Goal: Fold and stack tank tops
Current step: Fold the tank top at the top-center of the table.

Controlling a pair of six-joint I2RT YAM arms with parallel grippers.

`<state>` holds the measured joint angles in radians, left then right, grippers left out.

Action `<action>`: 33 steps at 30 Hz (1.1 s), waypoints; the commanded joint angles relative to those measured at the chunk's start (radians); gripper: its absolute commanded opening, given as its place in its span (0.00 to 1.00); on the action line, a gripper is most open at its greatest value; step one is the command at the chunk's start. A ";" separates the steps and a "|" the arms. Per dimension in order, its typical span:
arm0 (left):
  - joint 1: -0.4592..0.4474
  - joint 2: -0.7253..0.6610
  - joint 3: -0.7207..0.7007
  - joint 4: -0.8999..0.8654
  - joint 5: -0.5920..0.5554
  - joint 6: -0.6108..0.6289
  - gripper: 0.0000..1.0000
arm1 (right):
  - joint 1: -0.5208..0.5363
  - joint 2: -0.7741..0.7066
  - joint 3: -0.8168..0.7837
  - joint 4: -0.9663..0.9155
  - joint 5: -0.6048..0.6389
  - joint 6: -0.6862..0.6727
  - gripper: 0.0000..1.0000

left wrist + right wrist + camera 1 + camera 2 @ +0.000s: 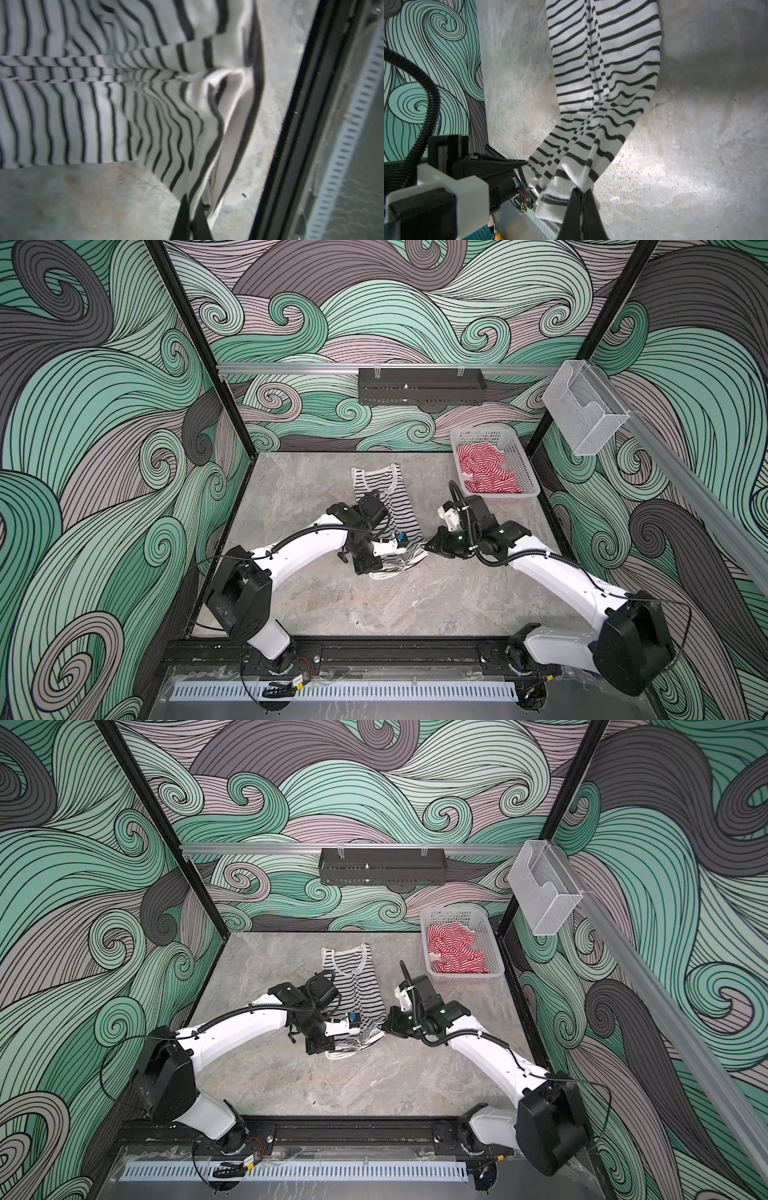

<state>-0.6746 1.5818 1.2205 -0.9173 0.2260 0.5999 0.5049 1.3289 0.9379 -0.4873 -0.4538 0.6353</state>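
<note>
We pinch the near hem of the black-and-white tank top (pixel 386 497) on the table (pixel 415 605), left gripper (pixel 192 207) and right gripper (pixel 582 195) each clamped on a corner; its length runs away toward the far neckline. The red-and-white tank top (pixel 486 472) lies in the basket (pixel 524 466), nearer our right arm.

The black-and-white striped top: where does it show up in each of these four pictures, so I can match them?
In a top view: the black-and-white tank top lies in the middle of the grey stone-look table.
In a top view: same spot.
Left wrist: it fills most of the picture.
Right wrist: it runs through the middle.
Shared landmark: the grey table under it, seen in all four.
</note>
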 commanded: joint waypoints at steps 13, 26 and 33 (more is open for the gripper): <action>0.268 0.450 0.482 0.120 -0.118 -0.008 0.00 | -0.120 0.540 0.484 0.019 -0.139 -0.158 0.02; 0.311 0.608 0.629 0.165 -0.235 -0.111 0.09 | -0.190 0.836 0.744 -0.039 -0.123 -0.140 0.13; 0.310 0.572 0.595 0.247 -0.325 -0.180 0.37 | -0.197 0.849 0.869 -0.077 -0.056 -0.168 0.53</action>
<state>-0.3740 2.1845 1.8210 -0.7238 -0.0429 0.4667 0.3138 2.2162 1.7653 -0.5388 -0.5541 0.4904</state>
